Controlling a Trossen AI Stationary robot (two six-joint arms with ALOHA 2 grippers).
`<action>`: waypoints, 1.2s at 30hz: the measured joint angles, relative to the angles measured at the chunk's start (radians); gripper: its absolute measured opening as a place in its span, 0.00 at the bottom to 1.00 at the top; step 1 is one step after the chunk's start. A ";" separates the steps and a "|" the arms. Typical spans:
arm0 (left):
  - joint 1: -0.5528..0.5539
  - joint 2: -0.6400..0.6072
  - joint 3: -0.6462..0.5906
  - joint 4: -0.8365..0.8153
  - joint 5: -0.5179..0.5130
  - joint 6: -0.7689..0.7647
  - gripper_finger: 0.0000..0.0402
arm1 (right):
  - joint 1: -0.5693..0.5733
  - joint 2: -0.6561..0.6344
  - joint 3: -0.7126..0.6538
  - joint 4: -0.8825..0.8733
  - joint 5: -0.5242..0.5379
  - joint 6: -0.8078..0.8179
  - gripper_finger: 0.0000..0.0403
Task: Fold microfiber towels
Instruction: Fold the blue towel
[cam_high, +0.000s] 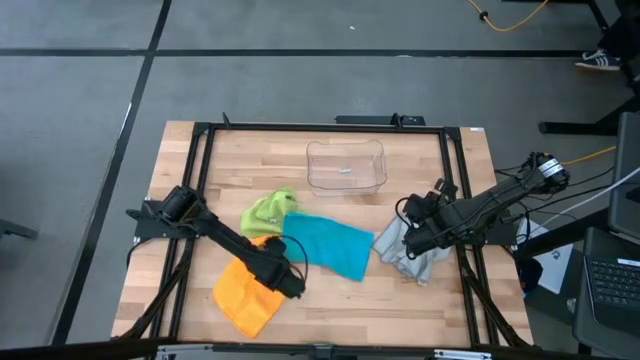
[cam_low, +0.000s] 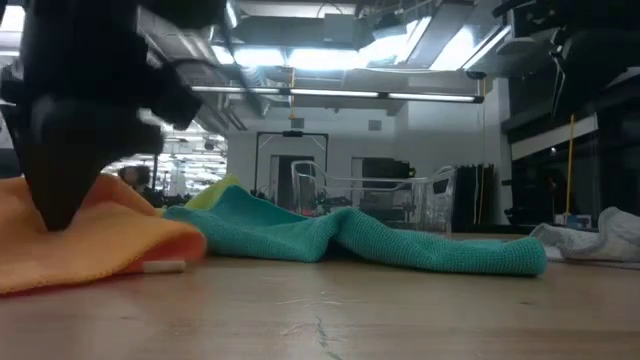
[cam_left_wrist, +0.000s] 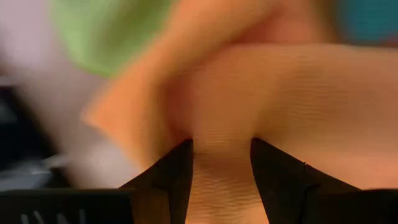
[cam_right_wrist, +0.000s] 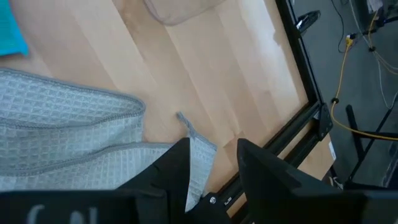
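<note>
The left gripper was low over the orange towel, near the front edge of the bench, and in the left wrist view its two fingers stood on both sides of a raised ridge of orange cloth, but it had not yet closed on this towel. In the low view the same gripper came down as a dark mass onto the orange towel.

The right gripper was over the pale grey-blue towel, close to the right edge of the bench. In the right wrist view its fingers stood a little apart, and the corner of the grey towel reached between them; I could not tell whether they pinched it or were released.

There were four towels, one of each colour. The teal towel lay spread in the middle of the bench, and the lime green towel lay crumpled just behind it, towards the left, touching it. One clear plastic bin stood near the back edge.

The part of the orange towel under the left gripper was hidden. In the low view the green towel showed only as a small peak behind the teal one, and the grey towel was cut off at the picture's side.
</note>
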 joint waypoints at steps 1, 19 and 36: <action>0.016 0.000 -0.015 -0.032 -0.005 0.015 0.38 | 0.000 0.000 0.000 0.001 0.001 0.000 0.34; 0.504 -0.074 -0.152 -0.254 -0.552 0.401 0.38 | 0.000 0.001 0.000 0.022 0.002 0.001 0.34; 0.221 -0.430 -0.131 0.526 -0.458 0.344 0.38 | 0.002 -0.005 0.000 -0.040 0.003 0.029 0.34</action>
